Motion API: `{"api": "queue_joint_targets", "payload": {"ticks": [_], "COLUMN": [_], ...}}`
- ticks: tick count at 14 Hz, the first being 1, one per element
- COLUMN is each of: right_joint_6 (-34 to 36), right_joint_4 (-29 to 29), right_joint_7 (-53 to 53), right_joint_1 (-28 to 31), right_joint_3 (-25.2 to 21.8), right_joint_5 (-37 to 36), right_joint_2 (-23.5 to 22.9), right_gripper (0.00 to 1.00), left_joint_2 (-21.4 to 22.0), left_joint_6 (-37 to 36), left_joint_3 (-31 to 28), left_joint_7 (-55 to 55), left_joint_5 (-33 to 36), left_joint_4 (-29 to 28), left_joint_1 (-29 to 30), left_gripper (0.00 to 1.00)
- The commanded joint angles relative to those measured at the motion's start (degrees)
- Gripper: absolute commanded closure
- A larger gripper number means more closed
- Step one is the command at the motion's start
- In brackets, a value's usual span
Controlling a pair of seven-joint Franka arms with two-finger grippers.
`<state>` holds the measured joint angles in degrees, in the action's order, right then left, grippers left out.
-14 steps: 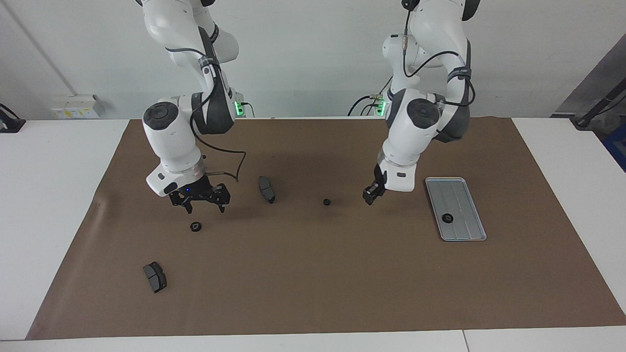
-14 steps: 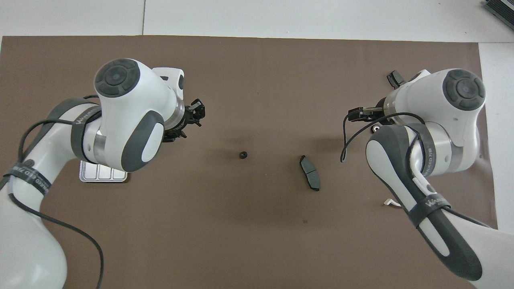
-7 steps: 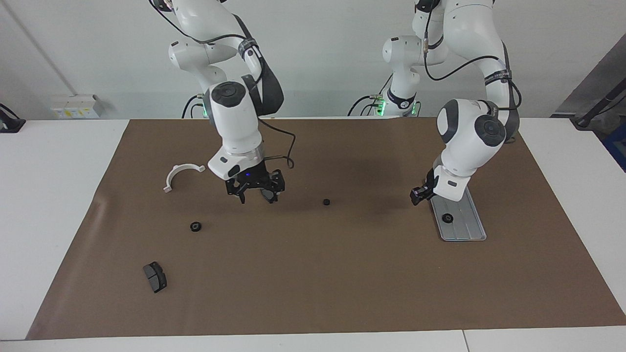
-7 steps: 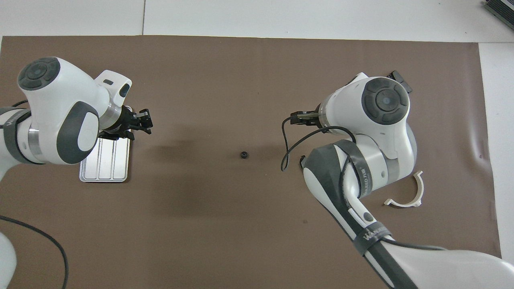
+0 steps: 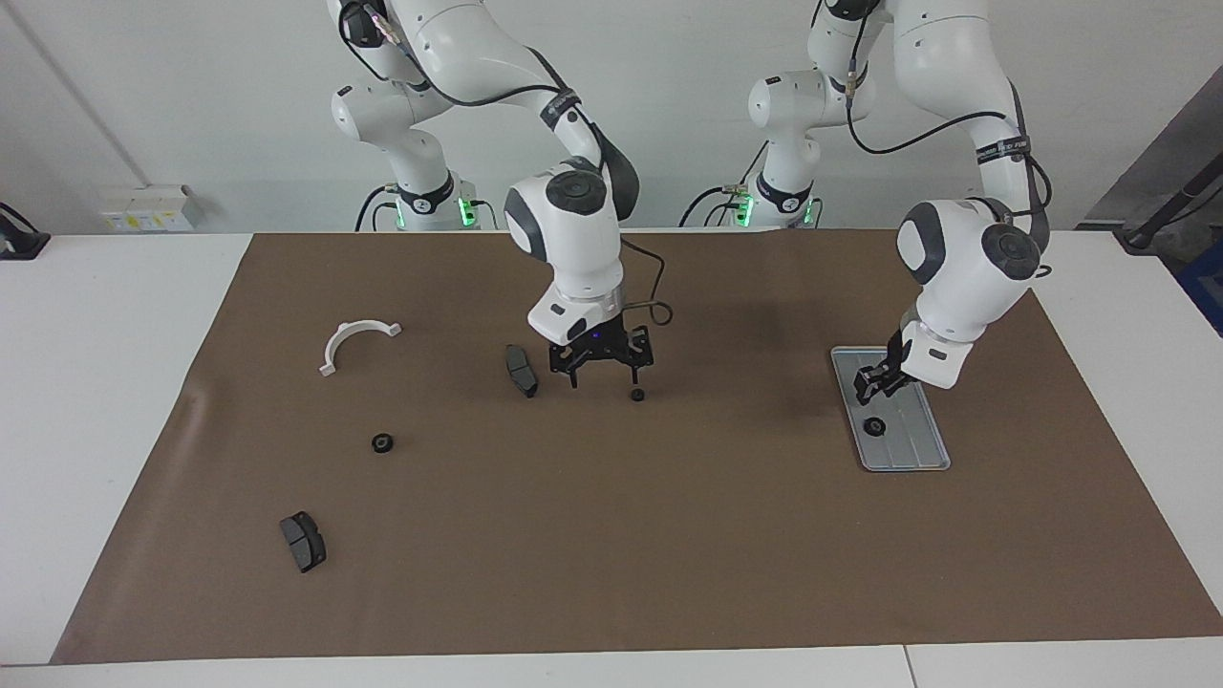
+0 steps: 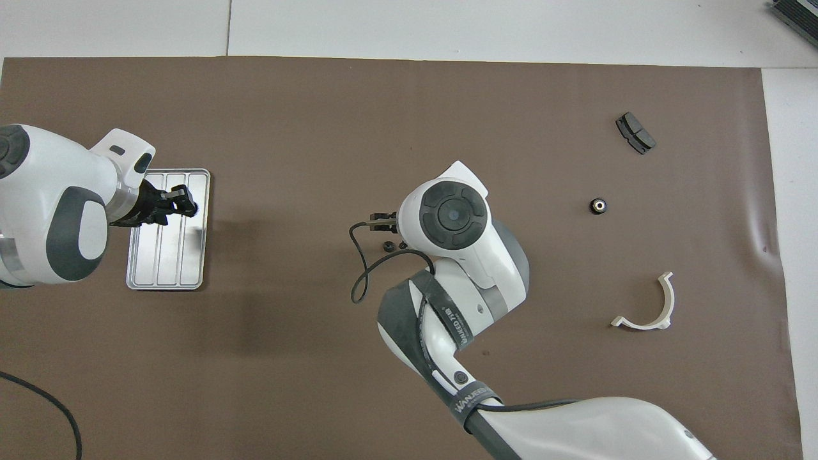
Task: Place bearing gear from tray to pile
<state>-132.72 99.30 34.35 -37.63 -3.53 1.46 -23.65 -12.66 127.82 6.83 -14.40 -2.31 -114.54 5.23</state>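
Note:
The silver tray (image 5: pixel 914 445) (image 6: pixel 167 268) lies at the left arm's end of the mat. One black bearing gear (image 5: pixel 872 426) rests on it. My left gripper (image 5: pixel 873 382) (image 6: pixel 177 200) hangs low over the tray, just above that gear, slightly open and holding nothing. In the overhead view it covers the gear. Of the pile, a single black gear (image 5: pixel 637 394) (image 6: pixel 386 245) lies mid-mat. My right gripper (image 5: pixel 611 373) hovers open and empty beside it. The right wrist partly hides this gripper in the overhead view.
Another black gear (image 5: pixel 382 443) (image 6: pixel 599 206) lies toward the right arm's end. One dark brake pad (image 5: pixel 521 370) sits by the right gripper. A second pad (image 5: pixel 303 541) (image 6: pixel 635 133) and a white half-ring bracket (image 5: pixel 355 341) (image 6: pixel 645 310) lie at the right arm's end.
Both arms swung toward the left arm's end of the table. The left gripper went from mid-mat to over the tray. The right gripper came from the end gear to mid-mat.

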Motion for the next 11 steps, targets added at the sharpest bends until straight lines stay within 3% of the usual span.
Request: {"api": "queue_joint_targets", "payload": {"ticks": [1, 3, 7, 11], "right_joint_6": [-4.2, -4.5, -3.9, -3.5], "right_joint_4": [-1.6, -1.4, -0.8, 0.4], "right_joint_7": [3.9, 5.2, 5.5, 5.4], "right_joint_1": [-2.4, -2.8, -4.4, -4.6], "right_joint_3": [-0.3, -0.2, -0.3, -0.3], "right_joint_5": [-2.1, -3.2, -3.2, -3.2], "right_joint_2": [-5.0, -5.8, -6.1, -6.1], "right_gripper": [0.00, 0.02, 0.36, 0.43], "left_joint_2": [1.3, 0.2, -2.8, -3.8], "left_joint_6": [4.3, 6.4, 12.2, 14.6], "left_joint_3": [0.4, 0.4, 0.4, 0.5], "left_joint_7": [0.6, 0.0, -5.7, -10.1], "left_joint_5": [1.1, 1.1, 1.1, 1.2], "left_joint_4": [-3.1, -3.0, -2.5, -2.4], "left_joint_1": [2.2, 2.6, 1.6, 1.3], "left_gripper": [0.49, 0.50, 0.52, 0.53]}}
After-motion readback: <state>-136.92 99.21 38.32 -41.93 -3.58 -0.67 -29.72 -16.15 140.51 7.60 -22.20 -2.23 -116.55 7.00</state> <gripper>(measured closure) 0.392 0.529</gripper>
